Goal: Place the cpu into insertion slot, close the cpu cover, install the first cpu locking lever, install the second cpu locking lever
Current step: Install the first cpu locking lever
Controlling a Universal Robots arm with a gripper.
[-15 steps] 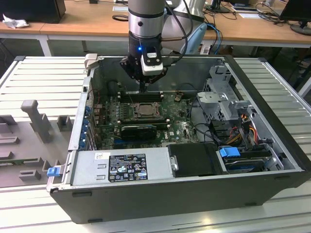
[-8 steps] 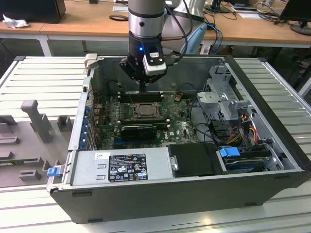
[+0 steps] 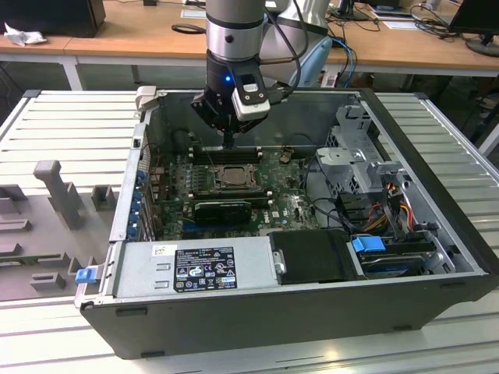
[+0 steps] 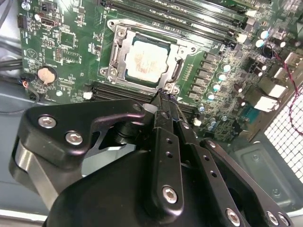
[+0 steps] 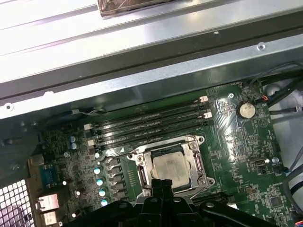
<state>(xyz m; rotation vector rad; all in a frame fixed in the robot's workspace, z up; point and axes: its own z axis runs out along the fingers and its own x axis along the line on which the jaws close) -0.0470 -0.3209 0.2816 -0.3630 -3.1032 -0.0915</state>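
Pale silvery square cpu (image 4: 143, 59) seated in dark square insertion slot (image 4: 174, 71); thin silvery frame-shaped cpu cover (image 4: 122, 52) flat over it; black metal gripper (image 4: 163, 94) pinched closed, empty, at cover's corner.

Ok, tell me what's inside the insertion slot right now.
The cpu lies flat in the insertion slot, pale metal face up, ringed by the silvery cpu cover. Whatever lies beneath the chip is hidden, and the gripper covers one edge.

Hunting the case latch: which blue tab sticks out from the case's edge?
The corner blue tab at the exterior view's left, jutting from the case; the other blue tab sits inside it.
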